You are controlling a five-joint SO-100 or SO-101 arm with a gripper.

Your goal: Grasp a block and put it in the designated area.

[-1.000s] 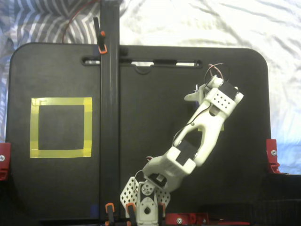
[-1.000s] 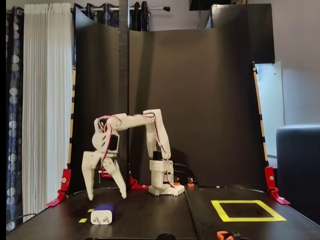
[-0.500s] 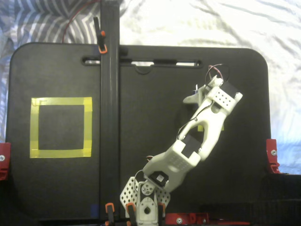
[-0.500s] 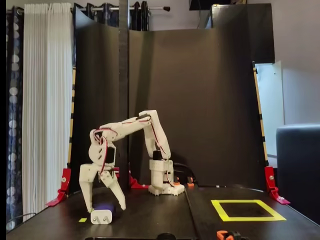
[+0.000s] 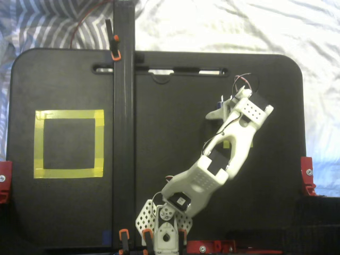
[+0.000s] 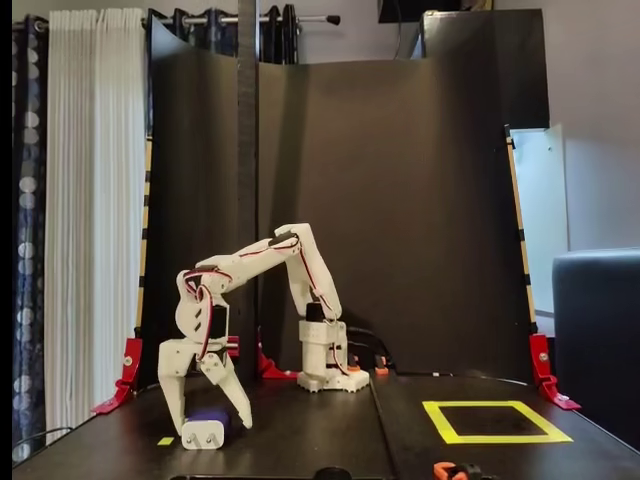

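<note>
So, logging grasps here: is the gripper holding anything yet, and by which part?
Nothing yet. The open gripper straddles the block, fingers either side, not closed.

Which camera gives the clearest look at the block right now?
The side-on fixed view shows it best: the block lies on the table in plain sight, its white prong end facing the camera, between the open gripper fingers. In the top-down fixed view the arm covers it almost entirely, so its position cannot be judged there.

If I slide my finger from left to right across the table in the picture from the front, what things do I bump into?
Red clamp → block with the open gripper over it → arm base → designated area → another red clamp.
</note>
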